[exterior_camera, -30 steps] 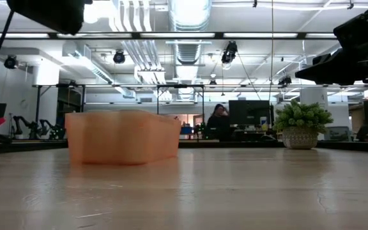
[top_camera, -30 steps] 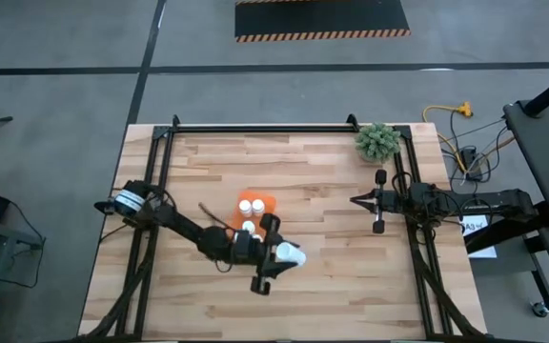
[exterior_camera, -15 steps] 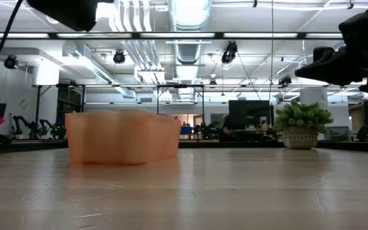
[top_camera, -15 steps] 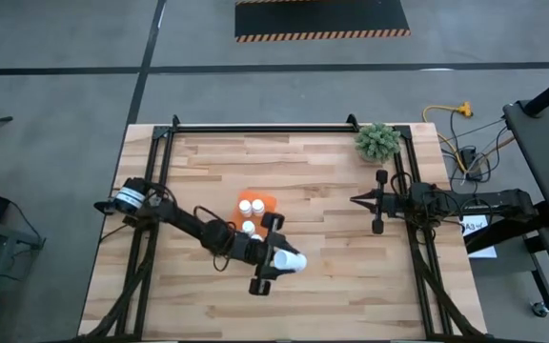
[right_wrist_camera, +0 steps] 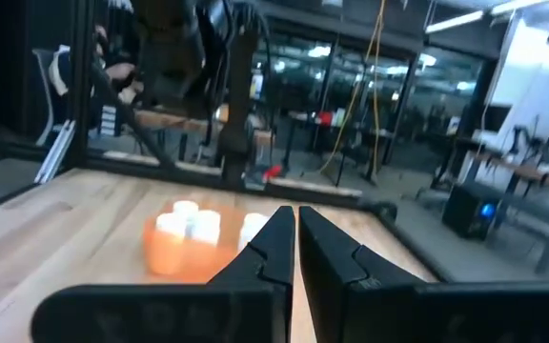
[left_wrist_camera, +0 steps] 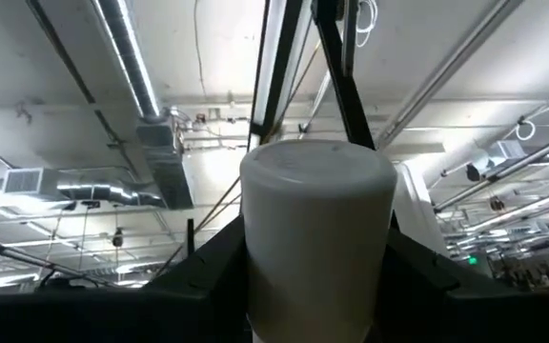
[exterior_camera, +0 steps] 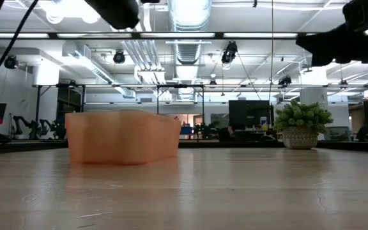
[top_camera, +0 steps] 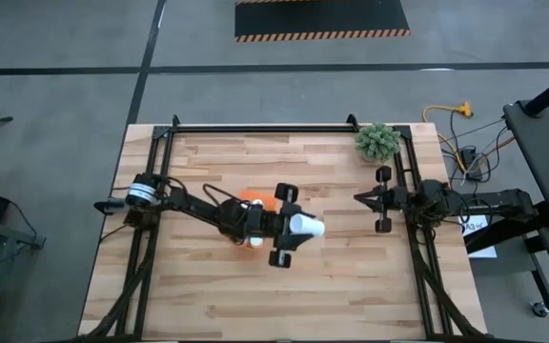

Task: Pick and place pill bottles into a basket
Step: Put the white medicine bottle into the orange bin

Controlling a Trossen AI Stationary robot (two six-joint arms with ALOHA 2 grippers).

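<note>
My left gripper hangs over the middle of the table, just right of the orange basket, shut on a pill bottle with a white cap. In the left wrist view this bottle points up at the ceiling. The arm covers much of the basket from above. In the right wrist view the basket rests on its base on the table and holds four white-capped bottles. My right gripper waits shut at the table's right edge, above the wood. My left gripper pinches the bottle's round side between its two fingers, one on each side. The capped end sticks out past the fingertips and is tipped upward. The bottle is lifted clear of the table and basket.
A green fuzzy plant in a pot stands at the far right corner. A black frame runs along the table's far edge and sides. Bare wood lies toward the near edge and between the basket and the right arm.
My left gripper has carried the bottle up, toward the table's right and far edges, from the basket's near side to a spot beside the basket's right end, and has tipped more upward. My right gripper has tipped up a little in place.
</note>
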